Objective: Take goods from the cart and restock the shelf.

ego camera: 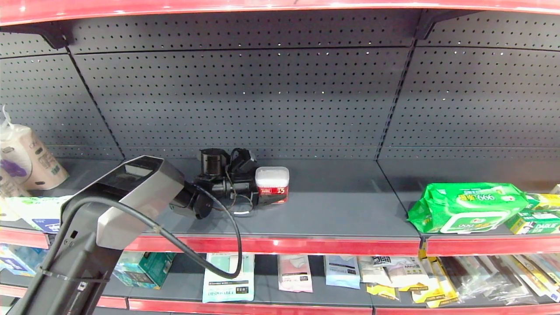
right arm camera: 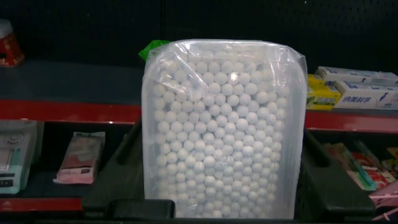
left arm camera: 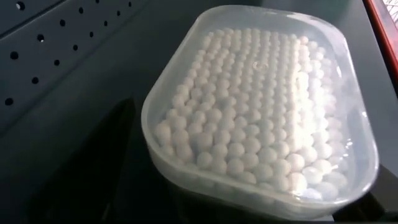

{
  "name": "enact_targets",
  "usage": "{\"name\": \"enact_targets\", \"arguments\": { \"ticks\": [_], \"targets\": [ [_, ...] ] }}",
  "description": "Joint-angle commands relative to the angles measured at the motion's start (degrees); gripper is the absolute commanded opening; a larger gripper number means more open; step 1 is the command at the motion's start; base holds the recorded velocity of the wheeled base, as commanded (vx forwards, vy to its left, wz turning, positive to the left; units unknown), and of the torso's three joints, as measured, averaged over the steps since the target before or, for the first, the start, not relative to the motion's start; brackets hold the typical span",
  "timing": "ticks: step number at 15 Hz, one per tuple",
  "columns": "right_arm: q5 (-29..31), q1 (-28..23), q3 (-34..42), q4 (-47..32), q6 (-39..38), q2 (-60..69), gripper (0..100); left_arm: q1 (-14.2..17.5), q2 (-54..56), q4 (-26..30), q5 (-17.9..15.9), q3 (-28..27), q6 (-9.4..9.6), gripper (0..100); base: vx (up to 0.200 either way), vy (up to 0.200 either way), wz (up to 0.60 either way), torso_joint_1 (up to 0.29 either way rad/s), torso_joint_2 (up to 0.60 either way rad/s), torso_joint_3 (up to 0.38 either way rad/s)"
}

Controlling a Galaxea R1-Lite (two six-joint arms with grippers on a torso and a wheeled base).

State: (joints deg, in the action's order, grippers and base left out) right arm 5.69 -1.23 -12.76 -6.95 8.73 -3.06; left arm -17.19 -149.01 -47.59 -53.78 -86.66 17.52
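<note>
A cotton swab box (ego camera: 272, 177) with a clear lid and red label stands on the grey middle shelf (ego camera: 341, 205), near the pegboard back. My left gripper (ego camera: 267, 196) reaches in from the left and is open at this box. In the left wrist view the box lid (left arm camera: 261, 106) sits close up, with rows of white swab tips under it. My right gripper (right arm camera: 221, 162) is shut on a second clear pack of cotton swabs (right arm camera: 224, 118), held upright in front of the shelves, with dark fingers (right arm camera: 121, 171) on both sides of it.
A green wet-wipe pack (ego camera: 468, 205) and small boxes (ego camera: 533, 218) lie on the shelf's right section. Wrapped paper rolls (ego camera: 26, 157) stand at the far left. Flat packets (ego camera: 295, 271) fill the lower shelf. The shelf space right of the swab box is bare.
</note>
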Motion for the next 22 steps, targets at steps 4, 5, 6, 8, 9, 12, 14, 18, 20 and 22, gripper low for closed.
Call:
{"name": "enact_targets", "arguments": {
  "ticks": [4, 5, 6, 8, 9, 12, 14, 18, 20, 22],
  "targets": [
    [0.02, 0.0, -0.07, 0.01, 0.06, -0.1, 0, 0.05, -0.14, -0.84, 0.08, -0.09, -1.17, 0, 0.0, 0.0, 0.0, 0.0, 0.0, 0.0],
    [0.02, 0.0, -0.07, 0.01, 0.06, -0.1, 0, 0.05, -0.14, -0.92, 0.0, -0.09, -1.17, 0, 0.0, 0.0, 0.0, 0.0, 0.0, 0.0],
    [0.02, 0.0, -0.07, 0.01, -0.03, -0.1, 0, 0.05, -0.14, -0.92, 0.0, -0.09, -1.17, 0, 0.0, 0.0, 0.0, 0.0, 0.0, 0.0],
    [0.02, 0.0, -0.07, 0.01, -0.03, -0.1, 0, 0.05, -0.14, -0.92, -0.09, 0.0, -1.26, 0, 0.0, 0.0, 0.0, 0.0, 0.0, 0.0],
    [0.02, 0.0, -0.07, 0.01, 0.06, -0.1, 0, 0.05, -0.06, -0.92, -0.36, 0.18, -1.26, 0, 0.0, 0.0, 0.0, 0.0, 0.0, 0.0],
    [0.02, 0.0, 0.11, 0.01, -0.03, -0.1, 0, 0.49, 1.09, -3.03, -2.47, 2.73, -1.26, 0, 0.0, 0.0, 0.0, 0.0, 0.0, 0.0],
    [-0.07, 0.0, 0.11, 0.01, -0.03, -0.1, 0, 1.1, 5.3, -3.47, -5.45, 8.7, -1.35, 0, 0.0, 0.0, 0.0, 0.0, 0.0, 0.0],
    [-0.16, 0.0, 0.11, 0.01, -0.12, -0.1, 0, 2.6, 11.63, -5.85, -9.14, 18.99, 0.15, 0, 0.0, 0.0, 0.0, 0.0, 0.0, 0.0],
    [-0.16, 0.0, 0.11, 0.01, -0.12, -0.1, 0, 3.48, 11.9, -8.31, -9.76, 21.54, 0.68, 0, 0.0, 0.0, 0.0, 0.0, 0.0, 0.0],
    [-0.16, 0.0, 0.11, 0.01, -0.12, -0.1, 0, 3.74, 12.07, -11.82, -9.94, 25.4, 0.76, 0, 0.0, 0.0, 0.0, 0.0, 0.0, 0.0]
  ]
}}
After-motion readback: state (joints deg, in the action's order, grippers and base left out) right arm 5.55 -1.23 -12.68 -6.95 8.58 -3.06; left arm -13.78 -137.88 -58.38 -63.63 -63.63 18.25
